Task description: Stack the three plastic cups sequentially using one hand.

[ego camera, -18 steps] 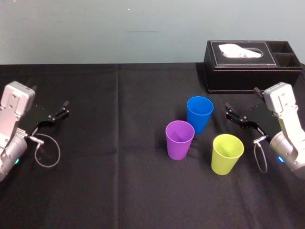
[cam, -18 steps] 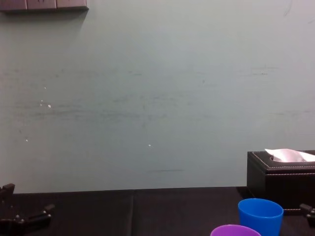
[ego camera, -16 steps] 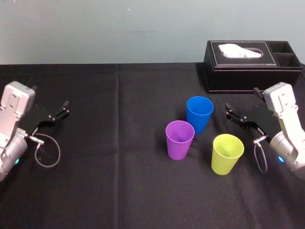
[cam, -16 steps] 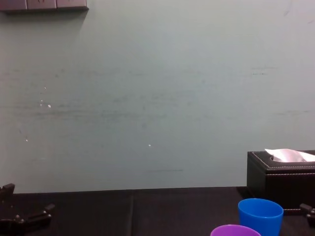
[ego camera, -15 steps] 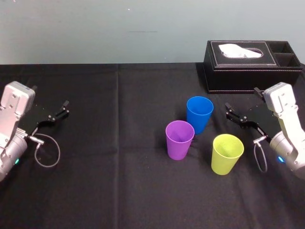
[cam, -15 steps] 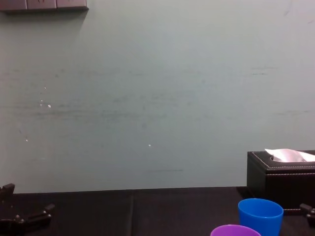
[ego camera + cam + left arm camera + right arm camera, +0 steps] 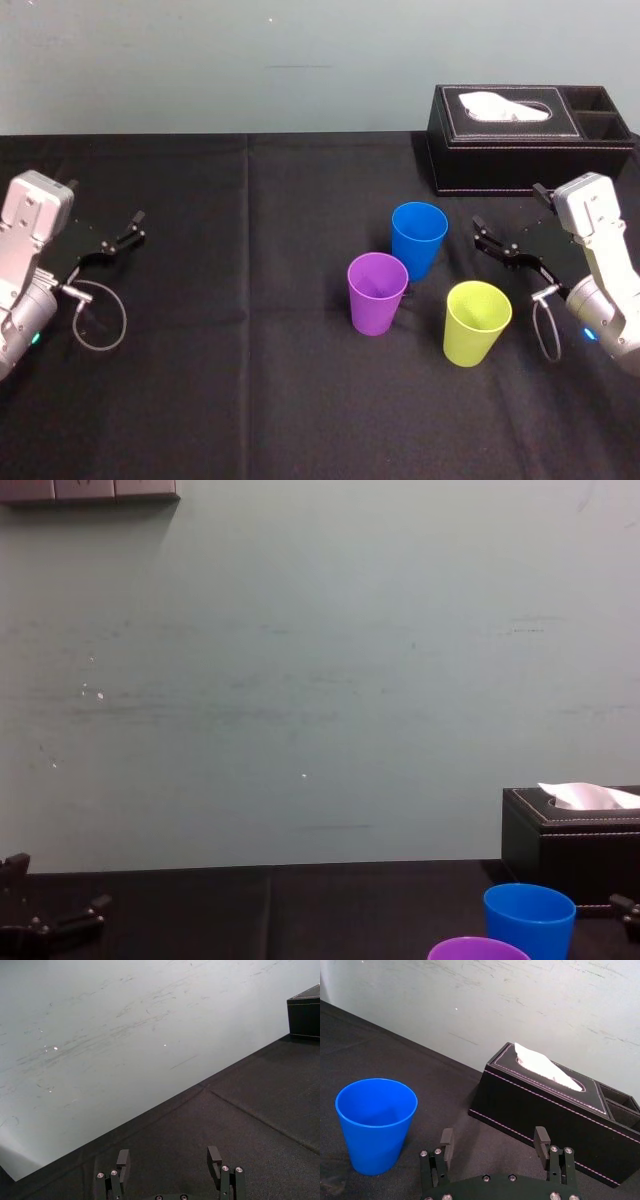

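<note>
While both arms rested low at the edges of the black table cloth [image 7: 250, 350], nothing was held

Item 1, right gripper [image 7: 494, 1135]: at the 3 o'clock side of the cloth, wrist low, fingers aimed toward about 11 o'clock; jaws spread wide, roughly a cup's width, empty. Against the views from half a second earlier, no shift in pose or jaw gap could be made out.

Item 2, left gripper [image 7: 169, 1155]: parked at the 9 o'clock side, fingers aimed toward about 1 o'clock, jaws likewise apart and empty, unchanged.

Item 3, blue cup [image 7: 419, 240]: upright, mouth up, at about 9 o'clock from the right gripper's jaws, near but outside them, not touched.

Item 4, purple cup [image 7: 377, 293]: upright, at 7 o'clock from the blue cup, just beside it.

Item 5, yellow-green cup [image 7: 477, 322]: upright, at 5 o'clock from the blue cup, at about 6 o'clock from the right jaws, apart from them.

All three cups stood separate, none nested, same places as before.

Item 6, black tissue box [image 7: 530, 135]: at 12 o'clock from the right gripper, at the cloth's far edge
</note>
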{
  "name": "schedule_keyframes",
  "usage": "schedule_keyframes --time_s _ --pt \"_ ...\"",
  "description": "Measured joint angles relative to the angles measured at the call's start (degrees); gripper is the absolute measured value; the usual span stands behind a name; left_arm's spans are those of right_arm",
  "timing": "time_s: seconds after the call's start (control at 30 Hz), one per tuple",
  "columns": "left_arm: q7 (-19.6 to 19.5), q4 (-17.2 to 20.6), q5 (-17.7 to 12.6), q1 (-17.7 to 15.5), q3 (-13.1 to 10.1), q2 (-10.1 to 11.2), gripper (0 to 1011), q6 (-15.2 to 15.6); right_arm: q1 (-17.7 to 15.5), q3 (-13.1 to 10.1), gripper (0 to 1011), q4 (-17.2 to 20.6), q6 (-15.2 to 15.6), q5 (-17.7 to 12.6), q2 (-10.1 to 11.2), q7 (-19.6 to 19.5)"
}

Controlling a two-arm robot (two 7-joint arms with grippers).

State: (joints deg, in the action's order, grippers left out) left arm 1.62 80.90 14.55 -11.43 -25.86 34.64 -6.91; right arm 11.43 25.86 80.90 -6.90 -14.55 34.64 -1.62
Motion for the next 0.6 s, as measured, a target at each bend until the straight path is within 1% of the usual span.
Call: schedule_keyframes --time_s 0.6 --pt "0.0 0.0 0.0 0.0 0.0 0.0 1011 0.0 0.0 0.0 1000 0.0 0.0 0.0 0.0 0.0"
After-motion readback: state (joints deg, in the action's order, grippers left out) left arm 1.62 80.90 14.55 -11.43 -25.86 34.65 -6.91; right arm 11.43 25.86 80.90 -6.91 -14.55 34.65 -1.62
